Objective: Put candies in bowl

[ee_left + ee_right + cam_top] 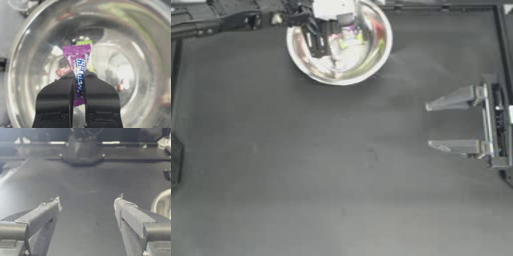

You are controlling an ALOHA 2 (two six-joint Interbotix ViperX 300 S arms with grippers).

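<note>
The left gripper reaches in along the far edge of the bench and hangs over the bowl, its fingers inside the rim. In the left wrist view those fingers are clenched on a purple candy: the wrapper stands upright between them, its printed middle pinched at the fingertips, one twisted end spread wide beyond the tips and the other end showing as a small purple tuft in the narrow gap farther back between the fingers. Just behind the purple candy, beyond the fingertips, a yellow-green candy peeks out; whether it lies on the bowl's floor or touches the purple one cannot be told. To one side of the fingers a reddish candy shows low in the bowl, and a small red patch shows on the other side, though the shiny wall makes it hard to tell candy from reflection. In the top view, bright yellow-green and pink flecks sit in the bowl just beside the left gripper. The right gripper is parked well apart from the bowl at its own side of the bench, its fingers released and spread wide with only bare bench between them; the bowl's rim edges into its wrist view beside one finger.
</note>
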